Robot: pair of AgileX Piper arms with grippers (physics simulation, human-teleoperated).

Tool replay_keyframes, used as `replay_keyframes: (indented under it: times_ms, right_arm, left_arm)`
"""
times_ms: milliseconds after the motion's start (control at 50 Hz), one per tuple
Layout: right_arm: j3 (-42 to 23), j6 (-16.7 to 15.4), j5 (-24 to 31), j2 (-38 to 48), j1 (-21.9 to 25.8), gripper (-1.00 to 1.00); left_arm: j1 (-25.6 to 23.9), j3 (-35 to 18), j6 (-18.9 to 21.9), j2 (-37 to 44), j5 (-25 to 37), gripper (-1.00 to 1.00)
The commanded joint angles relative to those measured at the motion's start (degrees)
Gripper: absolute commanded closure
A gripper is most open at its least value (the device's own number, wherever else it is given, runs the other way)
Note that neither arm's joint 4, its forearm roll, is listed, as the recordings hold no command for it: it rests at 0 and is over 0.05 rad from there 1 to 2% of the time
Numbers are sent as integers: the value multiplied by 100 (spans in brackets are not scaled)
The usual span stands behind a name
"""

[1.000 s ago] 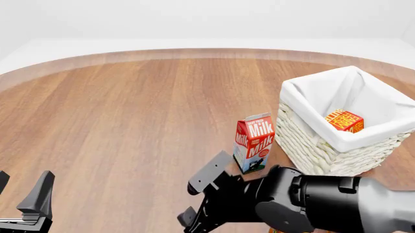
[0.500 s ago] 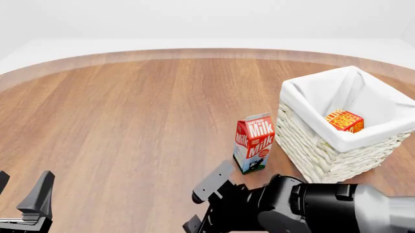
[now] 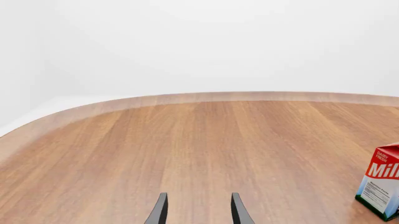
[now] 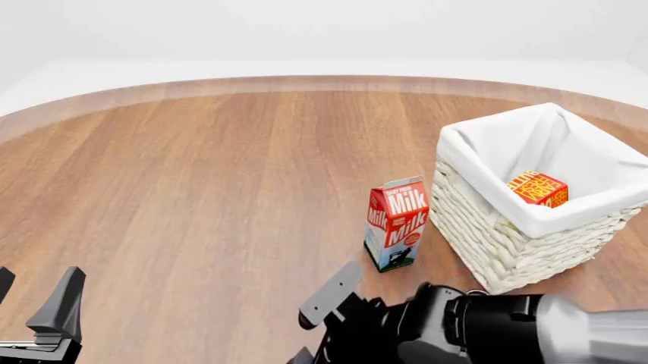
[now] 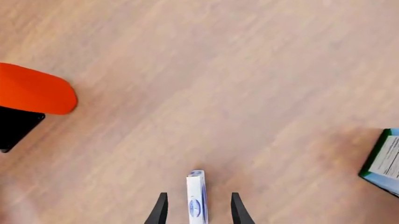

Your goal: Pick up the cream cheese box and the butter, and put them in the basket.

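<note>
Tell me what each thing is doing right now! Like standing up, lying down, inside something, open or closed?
butter: inside the basket, tilted against the lining.
basket: upright on the table, open top.
milk carton: standing upright, closed, beside the basket.
cream cheese box: on the table, between the right gripper's open fingers, not gripped.
left gripper: open, empty.
right gripper: open, low over the table.

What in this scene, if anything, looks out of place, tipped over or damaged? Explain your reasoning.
Nothing stands out. The milk carton stands upright on the table beside the basket, the butter already lies inside it, and a thin white-and-blue box sits between the right gripper fingers, undamaged.
</note>
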Motion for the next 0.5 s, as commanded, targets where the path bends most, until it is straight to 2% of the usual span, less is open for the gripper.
replay_keyframes:
  times_ms: [20,500]
  right_arm:
    - [136,124,-192,167,29,-100]
    - [208,101,-275,273,-51,-100]
  left_arm:
    - [1,0,0,0,0,-100]
    - [-1,0,-1,0,0,-100]
